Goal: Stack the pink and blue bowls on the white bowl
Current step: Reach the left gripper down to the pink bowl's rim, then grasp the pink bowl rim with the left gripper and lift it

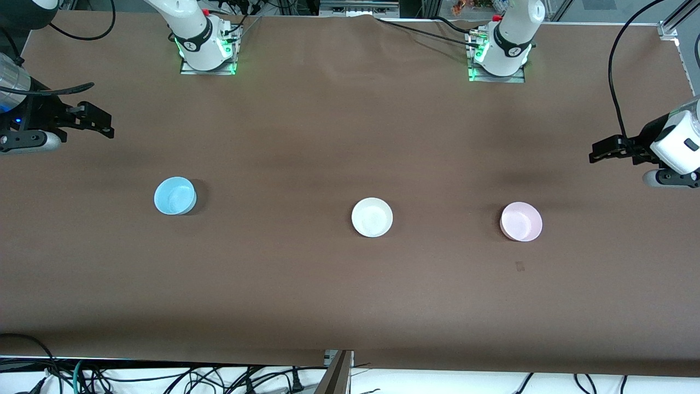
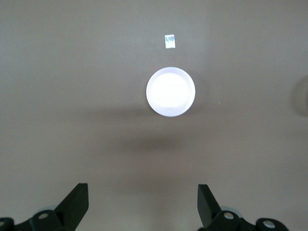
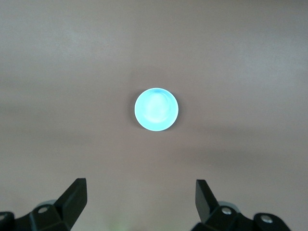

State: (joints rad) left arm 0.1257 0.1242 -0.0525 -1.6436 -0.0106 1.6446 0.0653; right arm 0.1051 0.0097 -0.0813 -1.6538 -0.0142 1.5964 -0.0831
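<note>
Three bowls stand upright and apart in a row on the brown table. The blue bowl [image 1: 175, 195] is toward the right arm's end, the white bowl [image 1: 372, 217] in the middle, and the pink bowl [image 1: 521, 221] toward the left arm's end. My right gripper [image 1: 103, 121] hangs open and empty over the table's end; its wrist view has the blue bowl [image 3: 156, 109] ahead of the open gripper [image 3: 141, 199]. My left gripper [image 1: 597, 152] hovers open and empty over the other end, and the pink bowl [image 2: 171, 92] shows pale ahead of it [image 2: 143, 202].
A small tape mark [image 1: 519, 266] lies on the table, nearer to the front camera than the pink bowl; it also shows in the left wrist view [image 2: 169, 41]. Both arm bases [image 1: 206, 52] [image 1: 499, 57] stand along the table's back edge. Cables [image 1: 164, 377] hang off the front edge.
</note>
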